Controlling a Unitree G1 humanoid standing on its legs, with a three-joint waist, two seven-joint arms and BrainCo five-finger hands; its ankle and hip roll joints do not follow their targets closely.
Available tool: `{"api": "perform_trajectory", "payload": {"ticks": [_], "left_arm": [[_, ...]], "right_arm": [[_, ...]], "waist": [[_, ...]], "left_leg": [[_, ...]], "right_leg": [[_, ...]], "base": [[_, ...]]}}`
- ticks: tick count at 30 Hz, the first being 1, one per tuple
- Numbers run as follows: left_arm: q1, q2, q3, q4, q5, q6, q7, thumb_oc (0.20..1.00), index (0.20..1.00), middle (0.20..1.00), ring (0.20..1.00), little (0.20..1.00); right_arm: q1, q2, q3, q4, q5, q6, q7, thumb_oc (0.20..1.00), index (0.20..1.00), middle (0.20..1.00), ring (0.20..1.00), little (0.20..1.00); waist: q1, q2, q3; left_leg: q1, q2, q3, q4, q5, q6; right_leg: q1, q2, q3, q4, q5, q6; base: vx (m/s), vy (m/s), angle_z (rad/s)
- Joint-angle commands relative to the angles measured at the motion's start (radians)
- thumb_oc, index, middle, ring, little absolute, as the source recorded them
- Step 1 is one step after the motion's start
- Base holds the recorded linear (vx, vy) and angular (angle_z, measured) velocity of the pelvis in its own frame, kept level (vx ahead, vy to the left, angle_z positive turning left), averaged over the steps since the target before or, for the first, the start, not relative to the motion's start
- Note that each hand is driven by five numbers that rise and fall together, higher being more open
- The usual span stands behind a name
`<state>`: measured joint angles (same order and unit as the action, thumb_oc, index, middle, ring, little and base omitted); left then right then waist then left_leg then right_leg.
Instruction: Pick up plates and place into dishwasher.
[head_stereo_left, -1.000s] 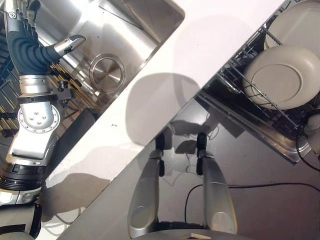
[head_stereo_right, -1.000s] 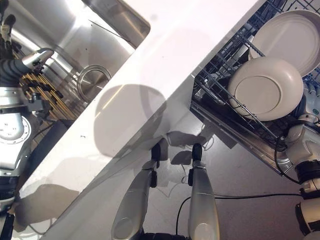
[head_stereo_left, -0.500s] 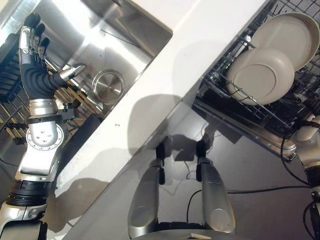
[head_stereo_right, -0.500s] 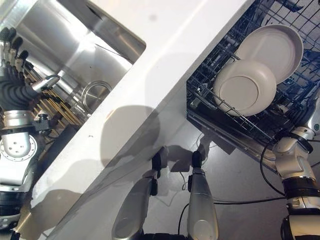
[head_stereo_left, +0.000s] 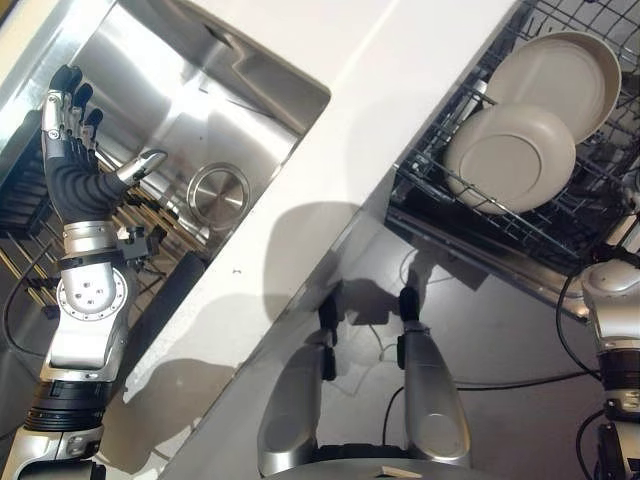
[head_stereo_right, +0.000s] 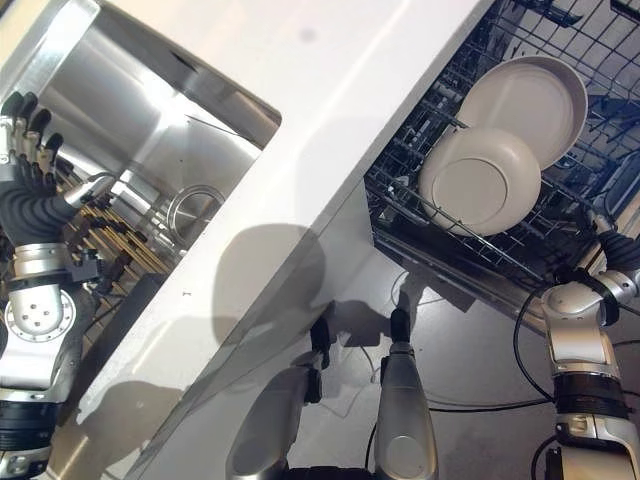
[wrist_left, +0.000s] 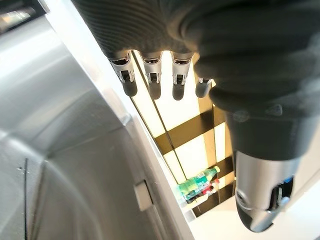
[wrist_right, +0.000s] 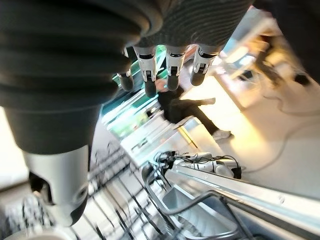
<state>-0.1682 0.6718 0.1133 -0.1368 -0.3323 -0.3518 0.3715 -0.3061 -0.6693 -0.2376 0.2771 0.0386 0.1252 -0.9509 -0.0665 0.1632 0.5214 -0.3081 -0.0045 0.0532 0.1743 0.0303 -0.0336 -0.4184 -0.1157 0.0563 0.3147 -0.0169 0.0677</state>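
Note:
Two beige plates lie nearly flat in the dishwasher rack (head_stereo_left: 520, 235) at the upper right, the nearer plate (head_stereo_left: 512, 158) overlapping the farther plate (head_stereo_left: 560, 75). My left hand (head_stereo_left: 72, 170) is held up over the left side of the steel sink (head_stereo_left: 180, 80), open, fingers straight and thumb spread, with nothing in it. The left wrist view shows its fingers (wrist_left: 152, 82) straight above the sink wall. My right hand (wrist_right: 171, 70) is open and empty, fingers straight over the rack's wires; its arm comes in at the lower right, beside the rack's front edge.
A white counter (head_stereo_left: 400, 80) runs diagonally between the sink and the dishwasher. A round drain (head_stereo_left: 218, 195) lies in the sink's floor. A rack of thin dark and yellow rods (head_stereo_left: 160, 215) sits at the sink's left, just below my left hand.
The camera has shifted, bringing more of the dishwasher rack and my right arm into view. My left hand stays open above the sink. The two plates have not moved in the rack.

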Motion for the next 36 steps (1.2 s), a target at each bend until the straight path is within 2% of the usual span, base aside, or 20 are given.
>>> {"api": "perform_trajectory", "payload": {"ticks": [1, 7, 11, 16, 19, 21, 24, 27, 29, 32, 34, 36], "left_arm": [[0.009, -0.057, 0.024, -0.027, -0.027, -0.062, 0.012, 1.0, 1.0, 1.0, 1.0, 1.0], [-0.025, -0.077, -0.008, -0.013, -0.021, -0.057, 0.052, 1.0, 1.0, 1.0, 1.0, 1.0], [-0.036, -0.087, -0.022, -0.012, -0.015, -0.06, 0.077, 1.0, 1.0, 1.0, 1.0, 1.0], [-0.041, -0.089, -0.044, -0.017, -0.015, -0.07, 0.091, 1.0, 1.0, 1.0, 1.0, 1.0], [-0.048, -0.094, -0.052, -0.018, -0.014, -0.075, 0.092, 1.0, 1.0, 1.0, 1.0, 1.0], [-0.051, -0.094, -0.057, -0.016, -0.01, -0.075, 0.093, 1.0, 1.0, 1.0, 1.0, 1.0], [-0.062, -0.092, -0.074, -0.02, 0.003, -0.069, 0.103, 1.0, 1.0, 1.0, 1.0, 1.0], [-0.088, -0.085, -0.093, -0.017, 0.016, -0.06, 0.118, 1.0, 1.0, 1.0, 1.0, 1.0], [-0.101, -0.079, -0.107, -0.014, 0.02, -0.054, 0.126, 1.0, 1.0, 1.0, 1.0, 1.0], [-0.113, -0.078, -0.114, -0.028, 0.024, -0.031, 0.132, 1.0, 1.0, 1.0, 1.0, 1.0], [-0.127, -0.071, -0.127, -0.034, 0.028, -0.018, 0.137, 1.0, 1.0, 1.0, 1.0, 1.0], [-0.145, -0.069, -0.13, -0.037, 0.032, -0.003, 0.137, 1.0, 1.0, 1.0, 1.0, 1.0]], "right_arm": [[0.016, -0.036, -0.014, -0.045, 0.093, -0.086, 0.043, 1.0, 1.0, 1.0, 1.0, 1.0], [-0.084, -0.043, 0.028, -0.013, 0.196, -0.125, 0.133, 1.0, 1.0, 1.0, 1.0, 1.0], [-0.124, -0.027, 0.033, 0.008, 0.292, -0.201, 0.138, 1.0, 1.0, 1.0, 1.0, 1.0], [-0.158, -0.004, 0.026, 0.042, 0.374, -0.271, 0.149, 1.0, 1.0, 1.0, 1.0, 1.0], [-0.181, 0.013, 0.025, 0.076, 0.483, -0.341, 0.202, 1.0, 1.0, 1.0, 1.0, 1.0], [-0.187, 0.026, 0.024, 0.09, 0.504, -0.353, 0.204, 1.0, 1.0, 1.0, 1.0, 1.0], [-0.204, 0.034, 0.029, 0.11, 0.519, -0.35, 0.182, 1.0, 1.0, 1.0, 1.0, 1.0], [-0.229, 0.048, 0.048, 0.133, 0.536, -0.329, 0.21, 1.0, 1.0, 1.0, 1.0, 1.0], [-0.25, 0.045, 0.07, 0.166, 0.55, -0.272, 0.253, 1.0, 1.0, 1.0, 1.0, 1.0], [-0.277, 0.044, 0.108, 0.187, 0.555, -0.244, 0.304, 1.0, 1.0, 1.0, 1.0, 1.0], [-0.302, 0.049, 0.157, 0.206, 0.564, -0.224, 0.379, 1.0, 1.0, 1.0, 1.0, 1.0], [-0.321, 0.052, 0.189, 0.225, 0.557, -0.227, 0.425, 1.0, 1.0, 1.0, 1.0, 1.0]], "waist": [[-0.046, 0.06, -0.068], [-0.063, 0.1, -0.031], [-0.071, 0.121, -0.002], [-0.061, 0.141, -0.001], [-0.055, 0.148, -0.001], [-0.052, 0.148, -0.001], [-0.045, 0.148, -0.001], [-0.038, 0.149, -0.001], [-0.031, 0.151, -0.001], [-0.021, 0.15, -0.001], [-0.008, 0.145, -0.001], [0.0, 0.141, -0.001]], "left_leg": [[-0.081, -0.024, -0.012, 0.187, -0.119, -0.007], [-0.105, -0.039, 0.009, 0.224, -0.133, -0.007], [-0.127, -0.043, 0.023, 0.24, -0.137, -0.006], [-0.164, -0.051, 0.025, 0.256, -0.14, -0.004], [-0.18, -0.053, 0.025, 0.267, -0.145, -0.004], [-0.19, -0.054, 0.023, 0.275, -0.147, -0.004], [-0.22, -0.054, 0.02, 0.29, -0.15, -0.001], [-0.26, -0.055, 0.015, 0.313, -0.154, 0.002], [-0.28, -0.057, 0.01, 0.339, -0.172, 0.001], [-0.308, -0.06, 0.005, 0.355, -0.174, 0.003], [-0.329, -0.059, -0.001, 0.366, -0.175, 0.005], [-0.339, -0.059, -0.005, 0.37, -0.173, 0.005]], "right_leg": [[0.004, -0.05, 0.009, -0.081, 0.035, 0.007], [-0.041, -0.071, 0.048, -0.043, 0.026, 0.014], [-0.076, -0.081, 0.067, -0.013, 0.017, 0.018], [-0.127, -0.094, 0.073, 0.021, 0.009, 0.022], [-0.146, -0.098, 0.073, 0.034, 0.003, 0.022], [-0.156, -0.098, 0.075, 0.043, 0.0, 0.022], [-0.188, -0.097, 0.075, 0.065, -0.005, 0.022], [-0.229, -0.091, 0.076, 0.102, -0.016, 0.018], [-0.251, -0.085, 0.075, 0.138, -0.038, 0.015], [-0.277, -0.081, 0.073, 0.159, -0.044, 0.01], [-0.294, -0.081, 0.066, 0.169, -0.045, 0.007], [-0.304, -0.081, 0.06, 0.177, -0.047, 0.005]], "base": [[-0.05, 0.189, -0.21], [-0.05, 0.156, -0.14], [-0.08, 0.095, -0.14], [-0.04, 0.045, -0.03], [-0.01, 0.008, 0.02], [0.0, -0.009, 0.05], [-0.02, -0.04, 0.03], [-0.02, -0.048, 0.07], [0.02, -0.041, 0.07], [-0.01, -0.04, 0.05], [-0.02, -0.074, 0.03], [-0.01, -0.05, 0.03]]}}
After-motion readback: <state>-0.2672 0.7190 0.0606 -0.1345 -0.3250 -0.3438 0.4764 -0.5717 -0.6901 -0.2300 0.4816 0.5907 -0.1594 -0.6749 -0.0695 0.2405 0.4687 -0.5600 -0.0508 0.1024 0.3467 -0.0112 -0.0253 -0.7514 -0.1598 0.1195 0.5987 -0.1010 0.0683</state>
